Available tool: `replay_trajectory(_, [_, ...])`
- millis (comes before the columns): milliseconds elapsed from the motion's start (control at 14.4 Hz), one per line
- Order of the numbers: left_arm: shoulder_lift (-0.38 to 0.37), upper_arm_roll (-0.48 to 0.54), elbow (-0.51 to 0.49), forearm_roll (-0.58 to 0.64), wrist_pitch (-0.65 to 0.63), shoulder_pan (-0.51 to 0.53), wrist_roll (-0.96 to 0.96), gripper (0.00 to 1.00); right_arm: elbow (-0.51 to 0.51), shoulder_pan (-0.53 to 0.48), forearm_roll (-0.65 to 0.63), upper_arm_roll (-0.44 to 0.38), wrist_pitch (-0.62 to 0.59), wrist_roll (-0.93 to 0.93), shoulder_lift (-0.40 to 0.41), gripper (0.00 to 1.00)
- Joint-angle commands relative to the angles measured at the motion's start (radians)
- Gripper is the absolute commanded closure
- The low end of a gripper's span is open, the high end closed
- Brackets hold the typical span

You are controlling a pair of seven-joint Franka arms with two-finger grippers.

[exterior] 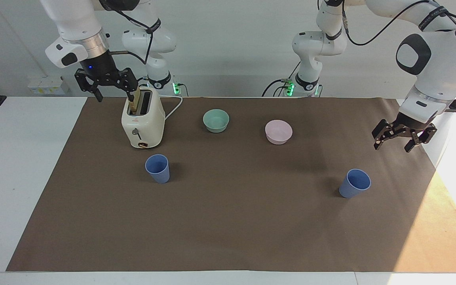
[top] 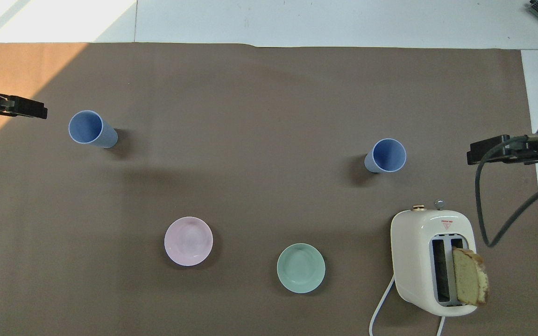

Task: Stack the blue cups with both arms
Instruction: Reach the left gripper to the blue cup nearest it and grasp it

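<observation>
Flat brown table (exterior: 228, 229) | two smooth round blue cups (exterior: 157, 168) (exterior: 354, 183) well apart | left gripper (exterior: 398, 139) jaws apart over table edge | right gripper (exterior: 107, 84) jaws apart over table's right side

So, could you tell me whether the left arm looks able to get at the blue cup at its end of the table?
Probably yes. The left gripper hangs open in the air near that blue cup, which stands upright and alone on the brown mat, with nothing between them; the pink bowl sits well clear.

Robotics lab, two bench-mounted arms (exterior: 315, 43), brown paper-covered table (exterior: 228, 229), bare white wall (exterior: 232, 59)
</observation>
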Motion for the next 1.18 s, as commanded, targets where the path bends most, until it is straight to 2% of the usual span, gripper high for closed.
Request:
replay_trajectory(0, [0.025,-0.003,-0.013,0.012,0.068,0.011,0.011,0.0,0.001,-0.008,0.016,0.001,0.002,-0.022,-0.001,0.0])
replay_trajectory(416, [0.112,-0.003,-0.019,0.009,0.125,0.033,0.019,0.0,0.001,-0.008,0.014,0.001,0.002,-0.022,-0.001,0.0])
replay_trajectory(694, [0.171,-0.003,-0.022,-0.071,0.192,0.043,0.022,0.0,0.001,-0.008,0.016,0.001,0.002,-0.023,-0.001,0.0])
replay_trajectory(1110, [0.186,-0.004,-0.103,-0.089,0.206,0.039,0.022,0.0,0.001,-0.008,0.014,0.003,0.002,-0.023,-0.001,0.0])
